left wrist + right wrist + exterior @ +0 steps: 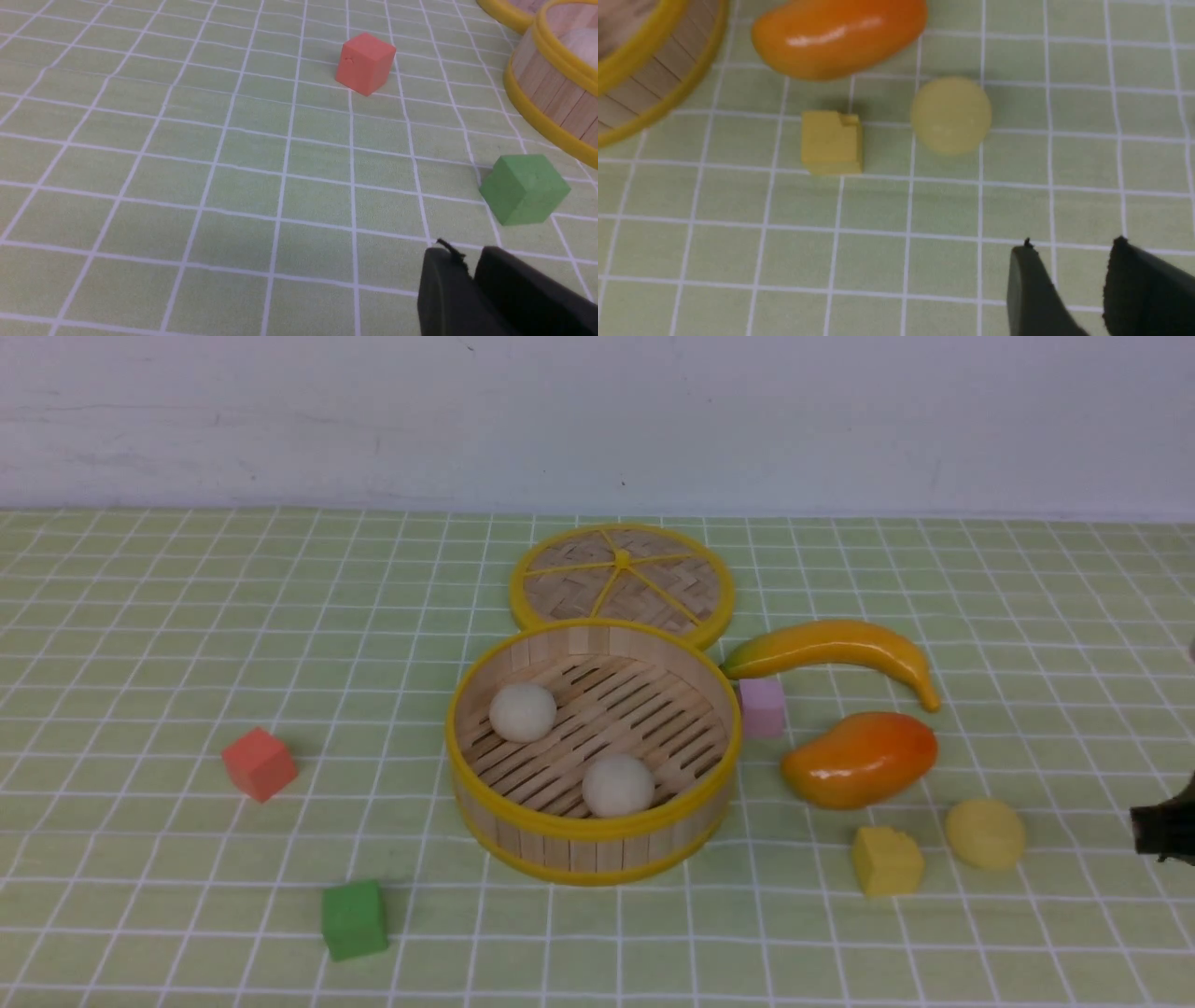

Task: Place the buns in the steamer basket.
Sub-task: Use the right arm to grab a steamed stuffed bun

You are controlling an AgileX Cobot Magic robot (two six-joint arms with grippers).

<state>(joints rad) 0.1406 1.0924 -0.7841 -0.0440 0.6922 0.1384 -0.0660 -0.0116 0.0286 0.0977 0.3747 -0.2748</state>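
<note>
The steamer basket [597, 829] stands in the middle of the table, and its wall also shows in the left wrist view [551, 88]. Two cream buns lie on its slatted floor, one at the back left [522, 712] and one at the front [617, 785]. A pale yellow bun [985, 833] rests on the cloth to the basket's right, beside a yellow cube. My right gripper [1073, 245] is open and empty, a short way on the near side of that bun [951, 115]. My left gripper [469, 254] is slightly open and empty, close to a green cube.
The woven lid [622, 581] lies behind the basket. A banana [836, 653], a pink cube [762, 707], a mango [859, 758] and the yellow cube [886, 861] crowd the right side. A red cube [259, 763] and the green cube [354, 918] sit on the left.
</note>
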